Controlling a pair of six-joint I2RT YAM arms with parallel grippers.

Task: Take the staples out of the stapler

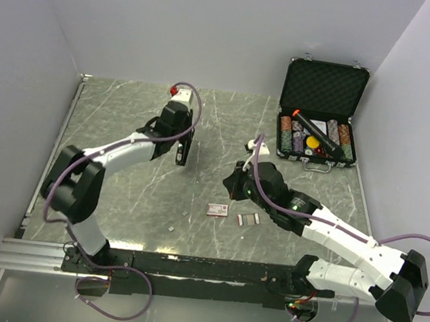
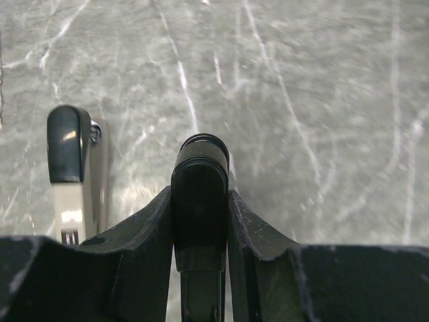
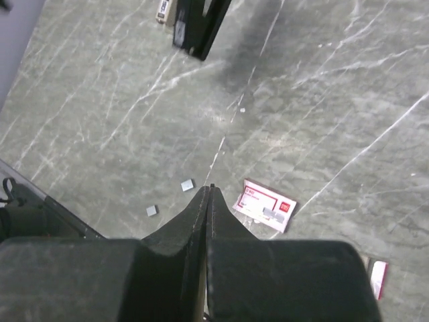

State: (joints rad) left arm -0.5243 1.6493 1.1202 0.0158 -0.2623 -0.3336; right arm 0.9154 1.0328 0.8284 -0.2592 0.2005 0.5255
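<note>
While my left fingers [image 2: 149,231] are clamping the stapler [image 2: 200,191] closed over the desk [image 1: 148,200], my right fingers [image 3: 193,218] are sitting together, empty; a loose pinch is risking it dropping onto the staples [image 3: 188,184].

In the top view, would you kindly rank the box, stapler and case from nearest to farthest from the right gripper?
1. Box, just on the near side of the right gripper.
2. Stapler, to its left, held by the left gripper.
3. Case, open at the far right.
</note>
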